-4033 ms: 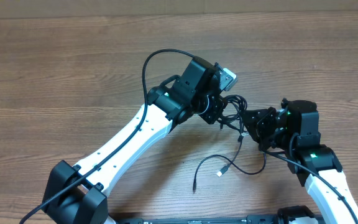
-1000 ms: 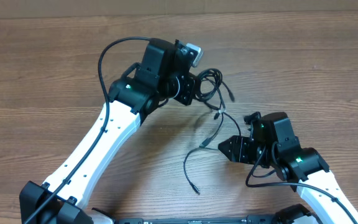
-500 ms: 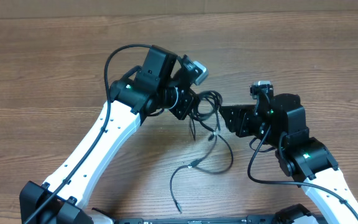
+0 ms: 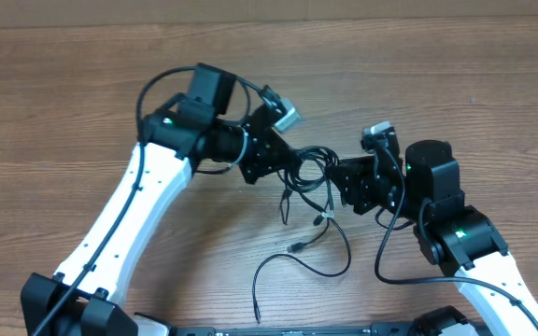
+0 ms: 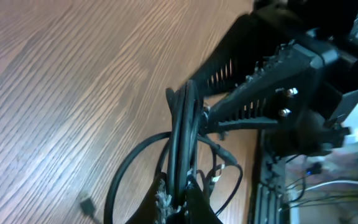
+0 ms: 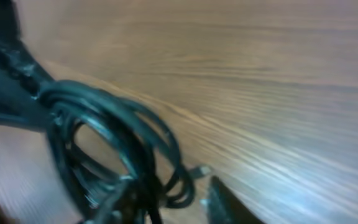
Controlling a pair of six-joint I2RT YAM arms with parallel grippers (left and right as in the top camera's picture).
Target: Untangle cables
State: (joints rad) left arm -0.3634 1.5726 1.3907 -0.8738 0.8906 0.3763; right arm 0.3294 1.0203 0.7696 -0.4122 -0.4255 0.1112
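Black cables (image 4: 311,173) sit coiled between both grippers, with loose ends trailing over the wooden table (image 4: 82,84). My left gripper (image 4: 286,166) pinches the coil. I cannot tell whether the right gripper (image 4: 336,179) grips. Risk: pulling apart may cinch the tangle tighter.

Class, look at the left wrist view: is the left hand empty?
No, the left hand is shut on the black cables, which run out from its grip.

Overhead evenly lit, sharp, soft shadows; wrist views motion-blurred (right worst, cables (image 6: 138,165) smeared), pale glare on table (image 6: 303,186).
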